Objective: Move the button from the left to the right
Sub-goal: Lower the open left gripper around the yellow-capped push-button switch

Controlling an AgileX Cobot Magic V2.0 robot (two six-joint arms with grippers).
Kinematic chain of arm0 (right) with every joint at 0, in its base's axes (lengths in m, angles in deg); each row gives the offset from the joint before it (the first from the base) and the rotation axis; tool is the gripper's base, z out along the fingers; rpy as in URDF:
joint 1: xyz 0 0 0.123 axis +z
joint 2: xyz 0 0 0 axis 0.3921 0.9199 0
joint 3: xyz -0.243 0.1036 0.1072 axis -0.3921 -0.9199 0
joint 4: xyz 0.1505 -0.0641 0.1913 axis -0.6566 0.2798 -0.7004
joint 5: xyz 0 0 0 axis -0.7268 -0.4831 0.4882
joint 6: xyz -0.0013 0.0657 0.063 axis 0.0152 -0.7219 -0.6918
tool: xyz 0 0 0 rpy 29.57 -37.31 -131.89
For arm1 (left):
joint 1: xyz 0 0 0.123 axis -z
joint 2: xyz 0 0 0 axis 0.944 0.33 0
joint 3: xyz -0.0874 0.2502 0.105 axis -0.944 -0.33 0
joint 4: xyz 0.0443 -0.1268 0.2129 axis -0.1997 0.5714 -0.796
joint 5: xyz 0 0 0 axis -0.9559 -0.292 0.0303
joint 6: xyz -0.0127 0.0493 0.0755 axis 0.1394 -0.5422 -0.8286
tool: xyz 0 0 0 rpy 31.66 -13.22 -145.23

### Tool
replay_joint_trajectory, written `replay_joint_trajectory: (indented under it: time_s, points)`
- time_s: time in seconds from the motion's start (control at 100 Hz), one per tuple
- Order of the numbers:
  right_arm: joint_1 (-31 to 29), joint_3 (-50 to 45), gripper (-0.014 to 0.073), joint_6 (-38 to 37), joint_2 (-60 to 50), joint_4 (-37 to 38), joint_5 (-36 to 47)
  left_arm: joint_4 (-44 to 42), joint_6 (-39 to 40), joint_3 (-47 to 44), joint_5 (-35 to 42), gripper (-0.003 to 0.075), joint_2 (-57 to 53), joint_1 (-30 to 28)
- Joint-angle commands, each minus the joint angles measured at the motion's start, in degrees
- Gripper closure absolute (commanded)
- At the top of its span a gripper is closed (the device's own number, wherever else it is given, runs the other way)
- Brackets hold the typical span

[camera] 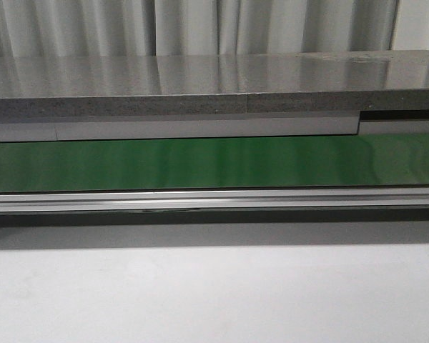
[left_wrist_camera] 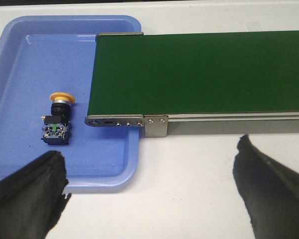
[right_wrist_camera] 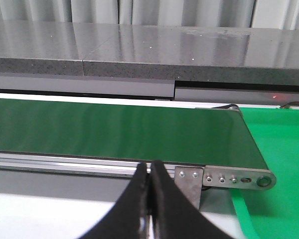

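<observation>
One button [left_wrist_camera: 57, 119], one blue tray [left_wrist_camera: 15, 74], one green belt [left_wrist_camera: 199, 72].

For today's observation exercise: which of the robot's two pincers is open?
The left pincer: its fingers stand wide apart above the blue tray. The right pincer has its fingers pressed together.

Button [left_wrist_camera: 59, 118] lies in tray [left_wrist_camera: 10, 59], left of the belt [left_wrist_camera: 199, 69] end overhanging the tray.
</observation>
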Motion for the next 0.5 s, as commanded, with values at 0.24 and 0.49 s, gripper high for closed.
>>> replay_joint_trajectory:
  time_s: [0.24,0.49]
  points:
    - [-0.4,1.0,0.0662,0.0,-0.9,0.2,4.9,-1.3,0.6,3.9,4.9,0.005,2.7,0.0]
    - [-0.4,1.0,0.0662,0.0,-0.9,0.2,4.9,-5.5,0.7,11.9,3.2,0.005,14.4,-4.9]
